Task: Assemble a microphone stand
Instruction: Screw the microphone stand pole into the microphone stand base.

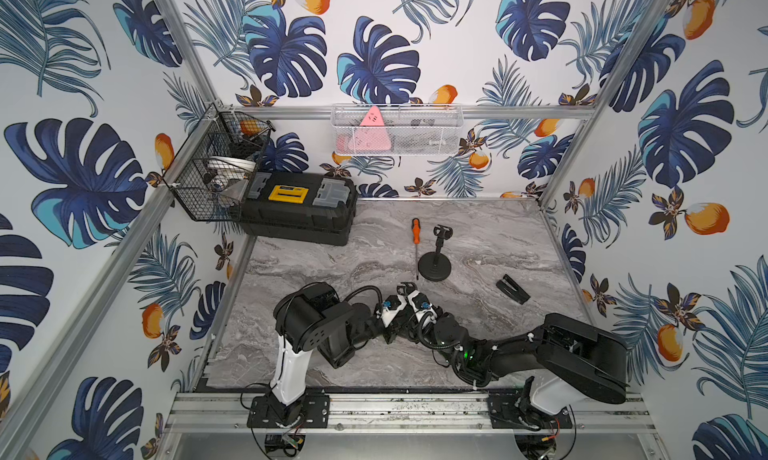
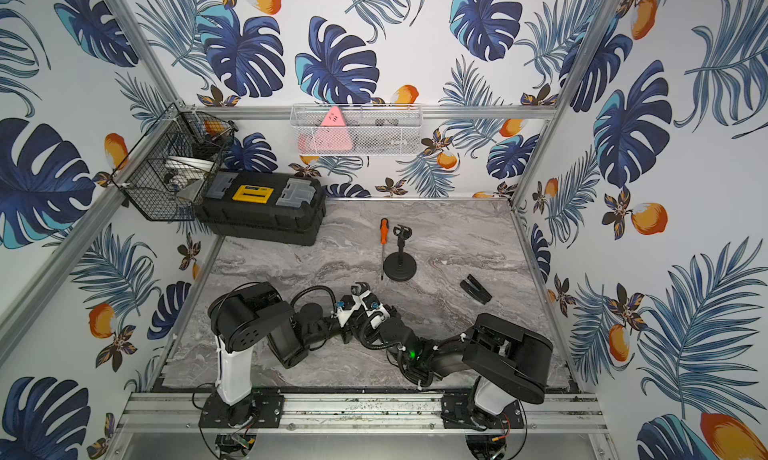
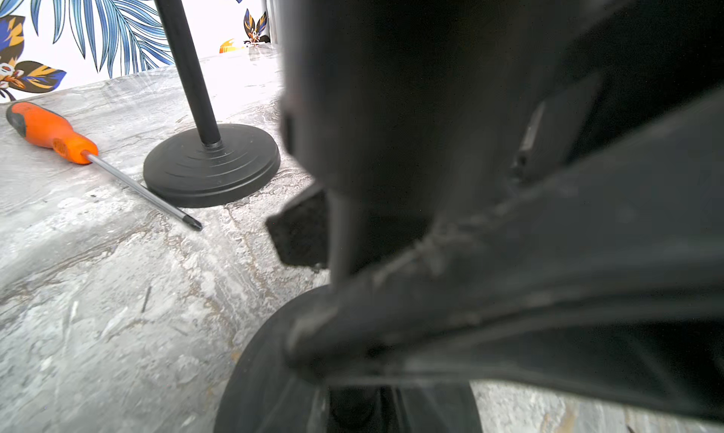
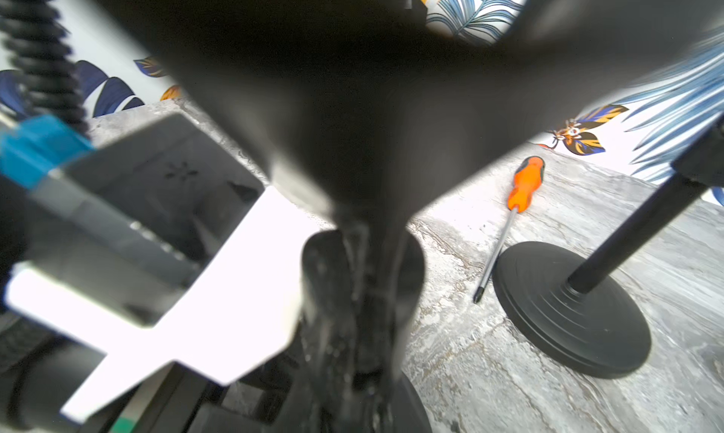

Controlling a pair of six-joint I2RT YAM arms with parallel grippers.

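Note:
A black clip (image 1: 406, 289) tops a black pole (image 4: 368, 294) at the table's middle front, where both arms meet. My left gripper (image 1: 397, 308) and right gripper (image 1: 417, 306) are shut on that pole from either side. A round black base (image 3: 254, 372) shows under the pole in both wrist views. The pole's lower end is hidden by blurred black parts. A second, whole microphone stand (image 1: 435, 262) stands upright behind them, with its own clip (image 1: 442, 231) on top.
An orange-handled screwdriver (image 1: 415, 245) lies just left of the upright stand's base (image 3: 211, 164). A small black clamp piece (image 1: 512, 288) lies to the right. A black toolbox (image 1: 297, 212) sits at the back left under a black wire basket (image 1: 212, 166). A white mesh basket (image 1: 397, 129) hangs on the back wall.

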